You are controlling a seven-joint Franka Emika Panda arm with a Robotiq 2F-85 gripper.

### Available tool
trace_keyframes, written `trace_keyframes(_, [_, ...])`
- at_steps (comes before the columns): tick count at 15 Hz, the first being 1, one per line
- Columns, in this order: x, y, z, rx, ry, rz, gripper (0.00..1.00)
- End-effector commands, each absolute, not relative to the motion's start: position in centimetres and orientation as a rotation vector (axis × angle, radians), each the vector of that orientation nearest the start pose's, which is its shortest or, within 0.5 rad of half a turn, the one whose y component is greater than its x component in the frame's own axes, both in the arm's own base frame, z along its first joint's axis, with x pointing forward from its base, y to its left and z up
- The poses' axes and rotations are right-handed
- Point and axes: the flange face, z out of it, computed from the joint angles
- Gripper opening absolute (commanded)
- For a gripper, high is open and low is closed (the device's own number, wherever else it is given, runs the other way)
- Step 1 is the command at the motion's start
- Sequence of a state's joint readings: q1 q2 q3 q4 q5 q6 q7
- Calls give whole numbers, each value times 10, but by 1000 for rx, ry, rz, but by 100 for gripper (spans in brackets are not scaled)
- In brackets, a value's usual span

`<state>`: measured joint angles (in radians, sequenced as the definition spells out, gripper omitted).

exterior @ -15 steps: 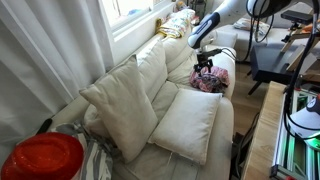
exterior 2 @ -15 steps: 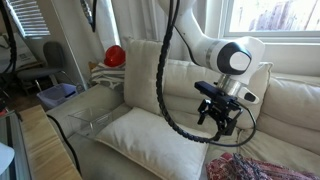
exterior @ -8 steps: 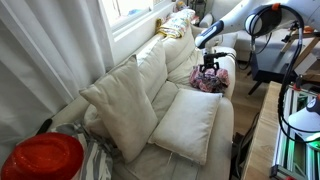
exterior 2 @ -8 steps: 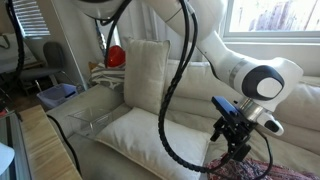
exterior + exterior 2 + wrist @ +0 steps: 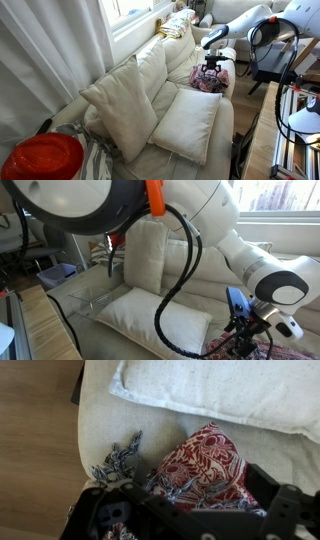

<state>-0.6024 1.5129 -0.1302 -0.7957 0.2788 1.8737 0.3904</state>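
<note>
A red, white and blue patterned cloth (image 5: 205, 458) lies crumpled on the cream sofa seat (image 5: 110, 425), with a dark fringe spread to its left. In the wrist view my gripper (image 5: 190, 510) is open, its dark fingers on either side of the cloth and just above it. In both exterior views the gripper (image 5: 209, 68) (image 5: 247, 332) hangs close over the cloth (image 5: 210, 83) (image 5: 222, 351) at the far end of the sofa. I cannot tell whether the fingers touch the fabric.
Two large white cushions (image 5: 125, 105) (image 5: 187, 125) lean on the sofa; one edge shows in the wrist view (image 5: 220, 390). A red round object (image 5: 42, 158) sits at the near end. Wooden floor (image 5: 35, 450) lies beside the sofa. A desk with equipment (image 5: 290, 110) stands alongside.
The arm has shifted a little along the sofa and lowered, bringing the gripper down closer to the patterned cloth.
</note>
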Motion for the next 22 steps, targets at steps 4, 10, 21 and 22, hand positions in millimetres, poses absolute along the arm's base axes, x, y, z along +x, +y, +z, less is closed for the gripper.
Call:
trace_keyframes(4, [568, -429, -61, -2444, 1690, 387, 100])
trace_keyframes(10, [564, -429, -74, -2505, 1855, 302, 100])
trace_keyframes(21, [537, -410, -121, -2450, 2198, -156, 100])
trace_keyframes(22, [536, -411, -120, -2442, 2216, -196, 100])
